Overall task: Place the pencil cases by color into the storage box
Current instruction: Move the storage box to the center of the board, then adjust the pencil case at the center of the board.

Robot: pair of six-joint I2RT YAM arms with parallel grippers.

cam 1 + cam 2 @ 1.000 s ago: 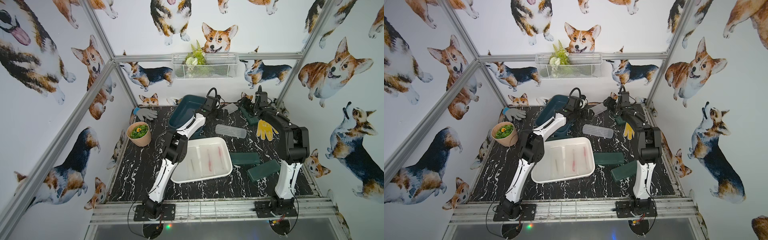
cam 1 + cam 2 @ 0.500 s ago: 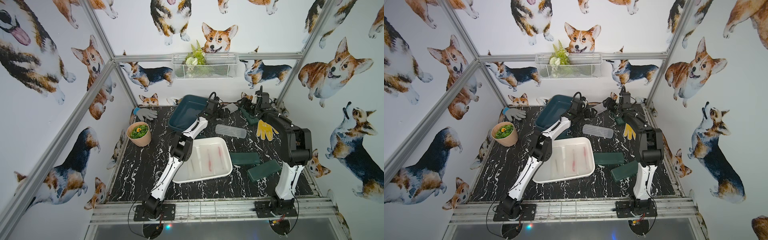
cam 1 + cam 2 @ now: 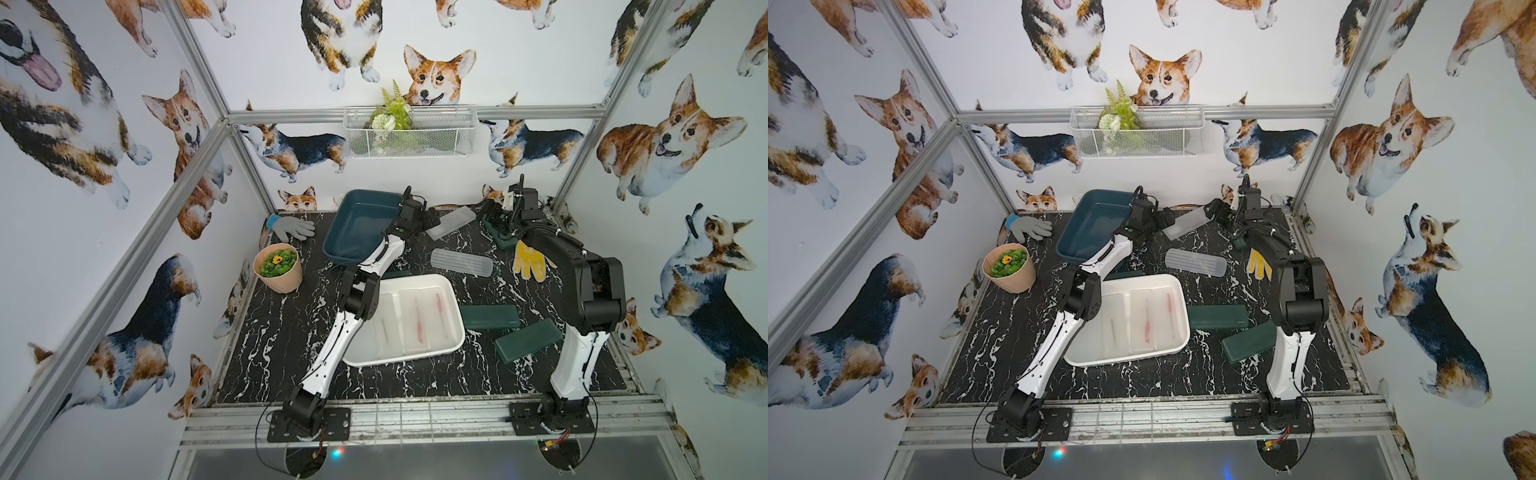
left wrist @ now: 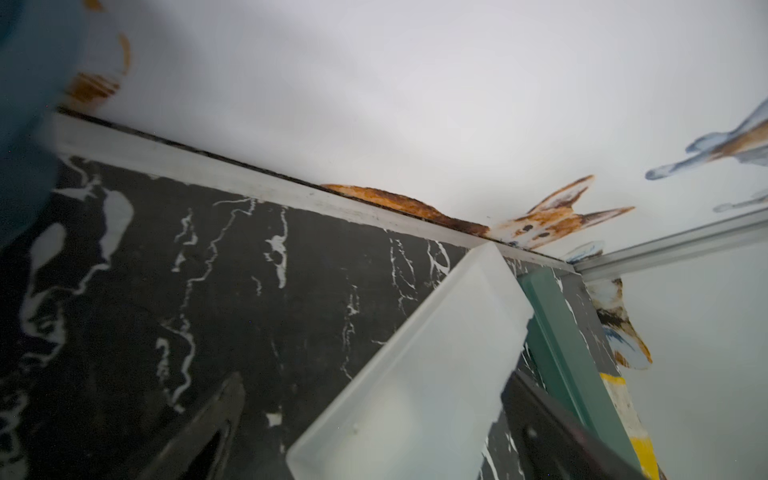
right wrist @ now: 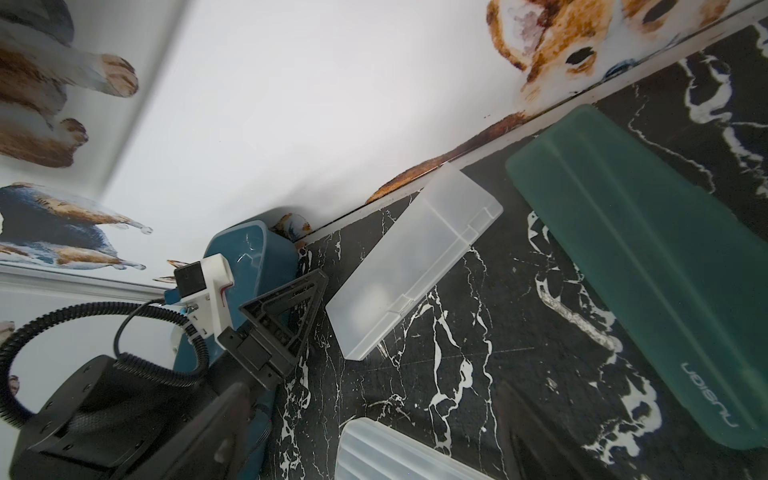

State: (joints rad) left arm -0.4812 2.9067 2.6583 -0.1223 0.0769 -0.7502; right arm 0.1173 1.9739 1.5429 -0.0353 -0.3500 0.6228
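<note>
Frosted white case (image 3: 451, 223): flat on bench (image 3: 291, 353), at back, just beside blue box (image 3: 365, 193).
Long axis diagonal: near end at left gripper (image 3: 432, 217), far end toward back wall.
Left fingers (image 5: 286, 307) spread wide; case end seems between them, not clamped.
Advice: close across short width, square to long axis, further in from corner. Lift level, carry to white box (image 3: 403, 358), alongside 3 frosted cases (image 3: 415, 320).
Right gripper (image 3: 492, 216): spread, holding nothing, near green case (image 5: 644, 270).
</note>
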